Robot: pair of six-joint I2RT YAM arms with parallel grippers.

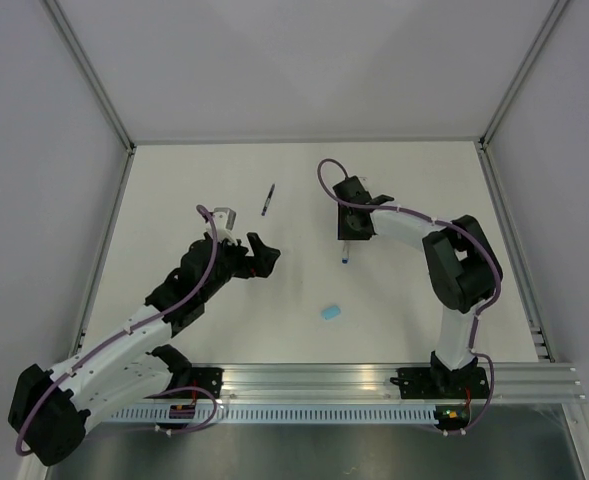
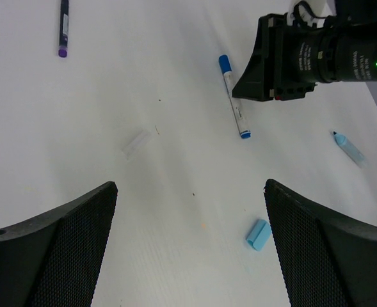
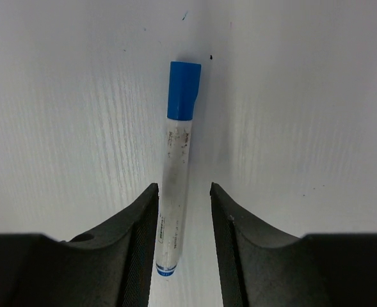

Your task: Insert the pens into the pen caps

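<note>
The blue-and-white pen [image 3: 177, 173] lies on the table between my right gripper's [image 3: 184, 188] open fingers, against the left finger, with a gap to the right one. In the top view the right gripper [image 1: 348, 238] stands over it and only the pen's end [image 1: 345, 256] shows. The dark pen [image 1: 268, 199] lies farther back, also in the left wrist view [image 2: 63, 29]. A light-blue cap [image 1: 331, 312] lies near the front; in the left wrist view it only appears just inside the right finger of my open, empty left gripper [image 2: 189, 185]. A second pale-blue piece [image 2: 349, 148] lies at the right.
A small clear tube-like piece [image 2: 136, 144] lies on the table ahead of the left gripper. The right arm's wrist [image 2: 303, 57] hangs over the blue-and-white pen [image 2: 234, 96]. White walls with metal frame rails [image 1: 102, 250] bound the table.
</note>
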